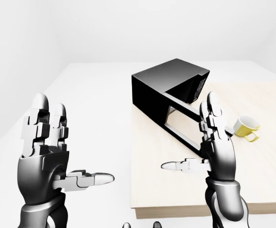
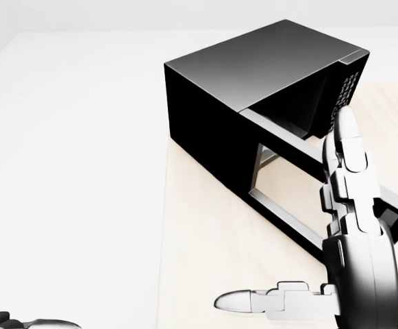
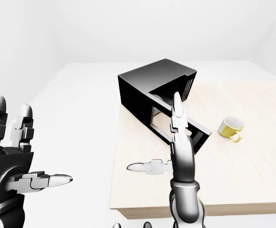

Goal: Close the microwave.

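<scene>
No brand name or readable writing is showing anywhere; the microwave [image 1: 168, 90] is only presenting a grid of pale keypad marks on its control panel [image 2: 344, 92], too small to read. The yellow mug [image 3: 230, 128] is sitting upright on the wooden table [image 1: 171, 190], well off to the right of the right hand [image 1: 216, 147] in the left-eye view, and its inside is showing nothing I can make out.

The microwave is sitting at the far left corner of the table, just above the right hand in the eye views. Its door [image 3: 176, 124] is standing swung wide open, reaching out toward that hand. In the head view the upright fingers [image 2: 346, 171] are overlapping the door's outer end, though I cannot tell whether they are touching it.

The right hand is standing flat and spread, fingers straight up, thumb pointing left, gripping nothing. The left hand [image 1: 45, 152] is hanging well to the left, off the table, equally spread, thumb pointing right, holding nothing.
</scene>
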